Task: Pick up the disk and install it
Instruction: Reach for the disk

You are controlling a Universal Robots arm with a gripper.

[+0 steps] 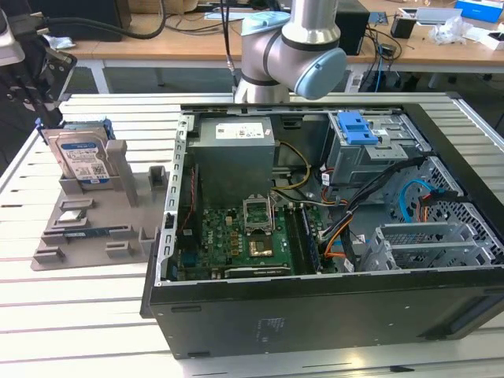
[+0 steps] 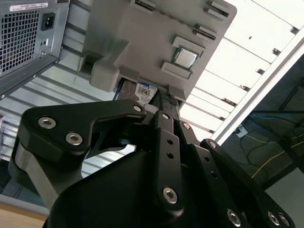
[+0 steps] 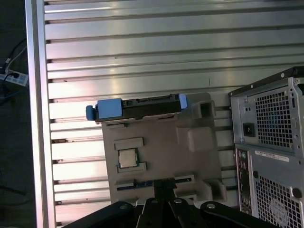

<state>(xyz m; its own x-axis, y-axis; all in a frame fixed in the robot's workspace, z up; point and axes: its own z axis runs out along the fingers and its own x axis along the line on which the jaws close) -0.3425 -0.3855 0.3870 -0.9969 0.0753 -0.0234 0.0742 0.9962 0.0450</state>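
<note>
Disk (image 1: 83, 157) stands upright in the grey holder (image 1: 94, 228), exterior view's upper left. Gripper (image 3: 165, 185) hovers near it, whether open or closed I cannot tell.

Open black PC case (image 1: 315, 311) sits on a slatted metal table (image 1: 79, 315), green motherboard (image 1: 236, 236) and grey power supply (image 1: 232, 161) inside, with a grey parts tray (image 1: 106, 220) just beside it holding a CPU chip (image 3: 126, 158).
</note>
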